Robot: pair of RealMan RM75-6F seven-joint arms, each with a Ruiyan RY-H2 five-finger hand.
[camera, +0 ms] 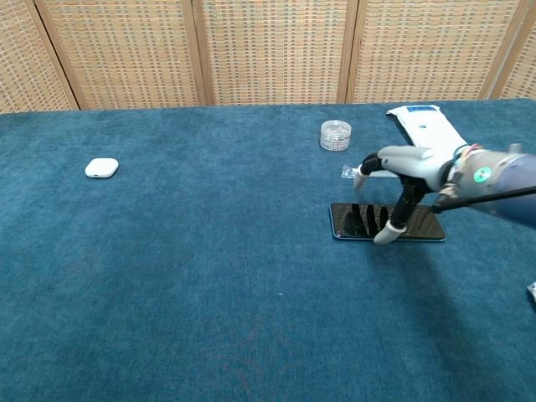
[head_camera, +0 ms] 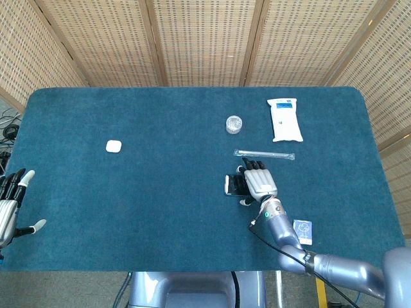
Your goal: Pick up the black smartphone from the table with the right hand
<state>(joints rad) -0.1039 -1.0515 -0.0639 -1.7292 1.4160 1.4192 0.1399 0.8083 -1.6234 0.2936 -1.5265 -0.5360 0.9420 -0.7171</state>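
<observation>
The black smartphone (head_camera: 231, 185) lies flat on the blue table, right of centre. My right hand (head_camera: 258, 181) hovers over its right part with fingers spread, holding nothing. In the chest view the right hand (camera: 406, 172) is just above the smartphone (camera: 345, 222), the thumb tip low by the phone's near edge; whether it touches I cannot tell. My left hand (head_camera: 9, 206) stays open at the table's near left edge, far from the phone.
A long thin clear packet (head_camera: 279, 154) lies just behind the phone. Farther back stand a small clear jar (head_camera: 234, 124) and a white wipes pack (head_camera: 284, 119). A white earbud case (head_camera: 113, 145) sits at the left. A small blue-white packet (head_camera: 302, 231) lies near the front edge.
</observation>
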